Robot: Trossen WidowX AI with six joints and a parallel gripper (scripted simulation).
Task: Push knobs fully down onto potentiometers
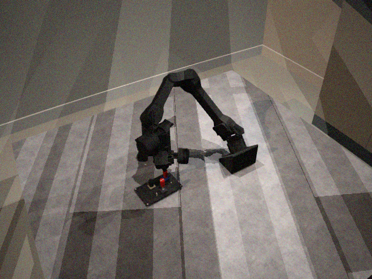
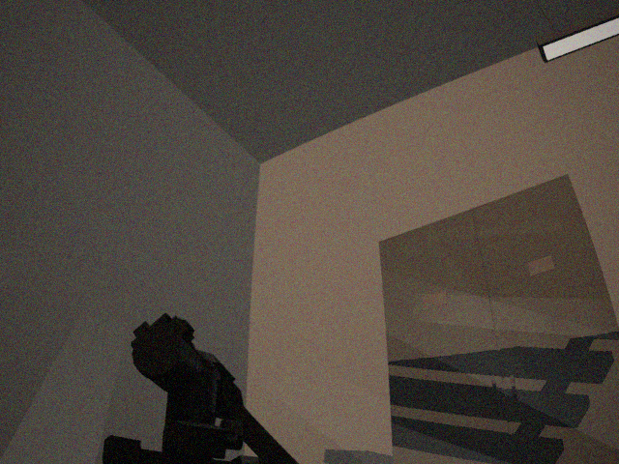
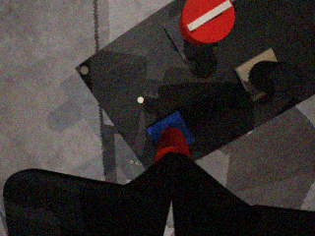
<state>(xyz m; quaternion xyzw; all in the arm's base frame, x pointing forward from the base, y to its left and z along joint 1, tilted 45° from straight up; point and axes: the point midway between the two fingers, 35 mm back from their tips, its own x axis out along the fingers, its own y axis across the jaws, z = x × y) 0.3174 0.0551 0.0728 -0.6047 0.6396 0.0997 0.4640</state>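
Note:
The dark circuit board (image 1: 144, 193) (image 3: 118, 74) stands on the striped table. One red knob (image 1: 165, 174) (image 3: 171, 139) sits over a blue potentiometer (image 3: 166, 127) at the board's near edge in the wrist view. My gripper (image 1: 164, 167) (image 3: 174, 160) is shut, with nothing between the fingers, and its closed tips rest right on top of this knob. The other red knob (image 1: 162, 182) (image 3: 207, 20), with a white line across its top, stands further along the board, clear of the gripper. The exterior view shows only the arm's dark outline (image 2: 185, 390).
A beige part with a black cap (image 1: 151, 184) (image 3: 258, 74) stands on the board beside the knobs. The arm's base (image 1: 238, 158) sits on the table to the right of the board. Walls close off the back and the right side.

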